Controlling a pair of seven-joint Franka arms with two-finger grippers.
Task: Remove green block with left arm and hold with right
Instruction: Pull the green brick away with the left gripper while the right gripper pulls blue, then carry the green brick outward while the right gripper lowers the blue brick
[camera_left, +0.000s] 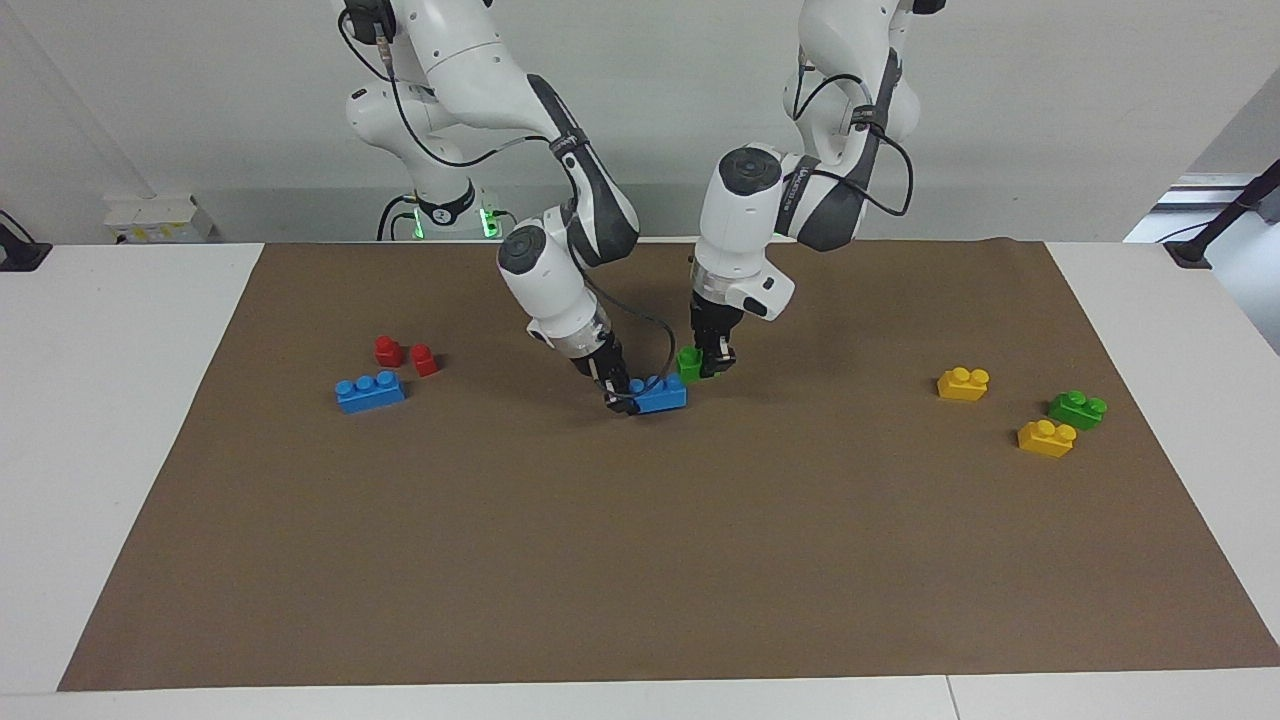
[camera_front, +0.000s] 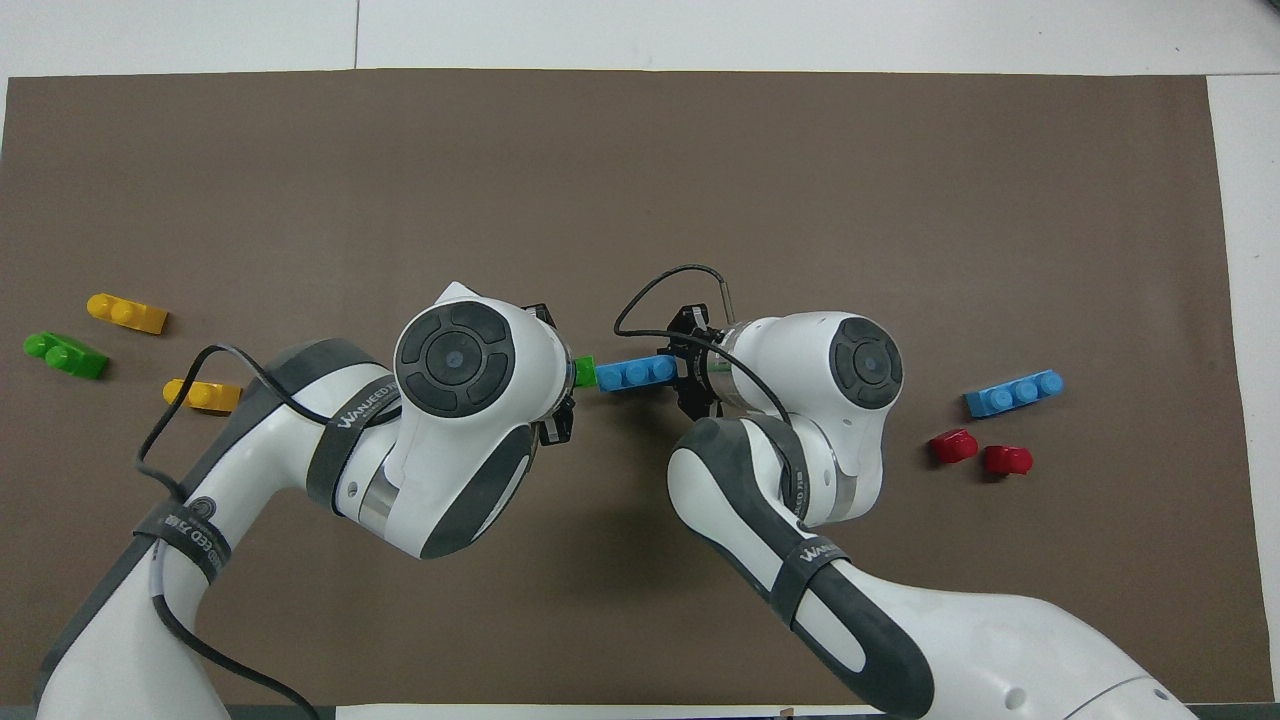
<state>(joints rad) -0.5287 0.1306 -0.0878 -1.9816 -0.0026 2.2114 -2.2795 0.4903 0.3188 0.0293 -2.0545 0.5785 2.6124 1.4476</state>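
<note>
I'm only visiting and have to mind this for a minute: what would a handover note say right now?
Left end effector: shut on the green block, lifted clear beside the blue brick.
Right end effector: shut on the blue brick's end, holding it just above the mat.
Done: green block pulled off the brick.
Left: to set both pieces down, it seems.
Spare bricks sit near both ends of the mat, untouched.
</note>
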